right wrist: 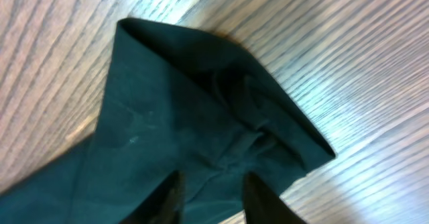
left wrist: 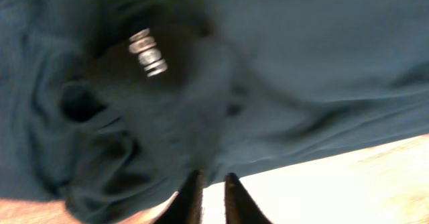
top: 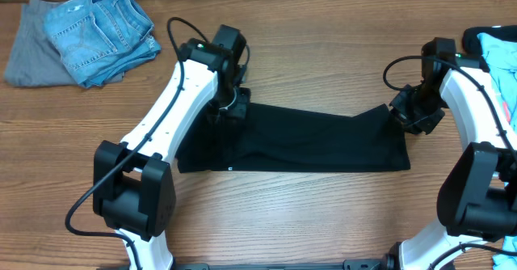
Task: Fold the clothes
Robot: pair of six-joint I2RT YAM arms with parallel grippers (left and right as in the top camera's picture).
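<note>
A black garment (top: 307,141) lies spread in a long strip across the middle of the wooden table. My left gripper (top: 230,108) is at its upper left corner. In the left wrist view the fingers (left wrist: 212,177) are nearly together, closing above the bunched edge of the dark cloth (left wrist: 301,70), which has a small white label (left wrist: 147,53). My right gripper (top: 408,112) is at the garment's upper right corner. In the right wrist view its fingers (right wrist: 211,184) are spread apart over the folded cloth corner (right wrist: 167,103).
Folded blue jeans (top: 101,31) lie on a grey garment (top: 32,56) at the back left. A light blue garment (top: 497,52) lies at the right edge. Bare wood table (top: 323,52) shows behind and in front of the black garment.
</note>
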